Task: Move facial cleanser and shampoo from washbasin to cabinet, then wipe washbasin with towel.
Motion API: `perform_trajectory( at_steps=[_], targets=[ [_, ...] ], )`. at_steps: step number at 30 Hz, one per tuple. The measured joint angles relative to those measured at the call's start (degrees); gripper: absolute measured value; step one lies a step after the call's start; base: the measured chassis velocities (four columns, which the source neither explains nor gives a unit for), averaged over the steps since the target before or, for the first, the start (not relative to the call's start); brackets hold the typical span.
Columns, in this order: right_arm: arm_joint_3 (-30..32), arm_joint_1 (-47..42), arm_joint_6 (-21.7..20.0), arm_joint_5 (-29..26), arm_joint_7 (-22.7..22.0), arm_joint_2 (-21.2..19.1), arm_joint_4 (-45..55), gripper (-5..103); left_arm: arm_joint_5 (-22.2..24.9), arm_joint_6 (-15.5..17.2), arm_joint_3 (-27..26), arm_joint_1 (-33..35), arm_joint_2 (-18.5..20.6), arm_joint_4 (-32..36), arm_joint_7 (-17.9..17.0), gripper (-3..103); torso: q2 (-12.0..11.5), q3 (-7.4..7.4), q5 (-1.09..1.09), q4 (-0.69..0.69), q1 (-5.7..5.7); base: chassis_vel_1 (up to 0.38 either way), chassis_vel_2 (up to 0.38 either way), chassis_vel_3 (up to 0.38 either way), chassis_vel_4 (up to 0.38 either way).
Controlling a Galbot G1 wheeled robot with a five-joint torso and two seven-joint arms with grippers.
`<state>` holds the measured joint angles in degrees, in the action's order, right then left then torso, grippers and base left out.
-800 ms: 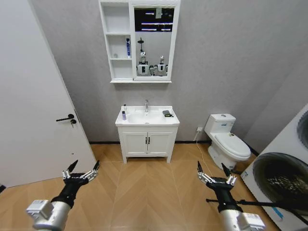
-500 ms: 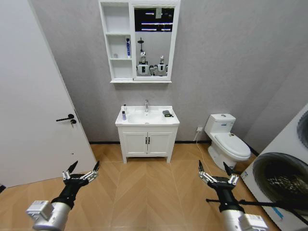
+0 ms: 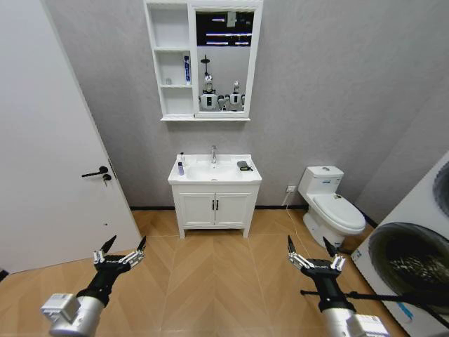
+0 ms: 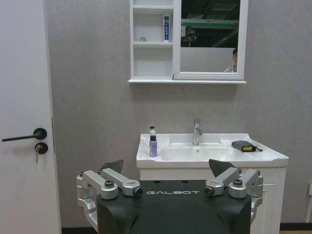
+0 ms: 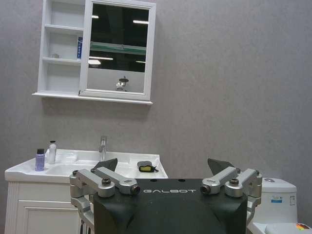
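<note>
Washbasin: white glazed ceramic, rectangular slab with an oval bowl, centre of the head view, set on a white two-door vanity cupboard. Chrome tap, upright, at the back rim.

Small bottle with violet body and a slimmer white bottle just behind it: both upright on the basin's left corner, as the head view frames it.

Towel: dark grey-green cloth, folded flat, a yellow patch at one edge in the left wrist view; lies on the basin's right corner.

Cabinet: white, wall-hung, upper centre of the head view. Three open shelves at its left, tall framed mirror at its right. A blue-and-white tube stands upright on the middle shelf.

Left gripper: lower left of the head view, metal linkages with dark pointed tips, fingers spread apart, grasping nothing, over the floor and well apart from the basin.

Right gripper: lower right of the head view, same build, fingers likewise spread, grasping nothing.

Floor: tan wood planks in herringbone pattern. Wall: grey, finely textured.

Door: white, smooth, left edge, with black lever handle.

Toilet: white ceramic, right of the vanity.
</note>
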<state>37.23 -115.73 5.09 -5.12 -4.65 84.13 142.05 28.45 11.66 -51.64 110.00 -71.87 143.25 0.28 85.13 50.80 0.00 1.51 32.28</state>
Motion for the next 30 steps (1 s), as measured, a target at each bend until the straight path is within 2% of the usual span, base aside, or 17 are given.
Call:
perform_trajectory(
  at_steps=[15,30],
  targets=[
    [-0.52,0.88,0.48,-0.18,-0.24,0.73,-0.36,100,-1.82,0.04,1.08,0.38,-1.18,-0.01,0.15,98,0.01,0.0,0.01,0.0,-0.01,-0.034,0.03,0.034,-0.026],
    [-0.75,1.16,0.11,-0.59,-1.1,0.35,-0.54,100,-2.17,-0.18,1.21,0.45,-2.01,-0.01,0.1,99,-0.01,0.02,0.02,-0.01,0.03,-0.172,0.188,0.185,-0.199]
  ],
)
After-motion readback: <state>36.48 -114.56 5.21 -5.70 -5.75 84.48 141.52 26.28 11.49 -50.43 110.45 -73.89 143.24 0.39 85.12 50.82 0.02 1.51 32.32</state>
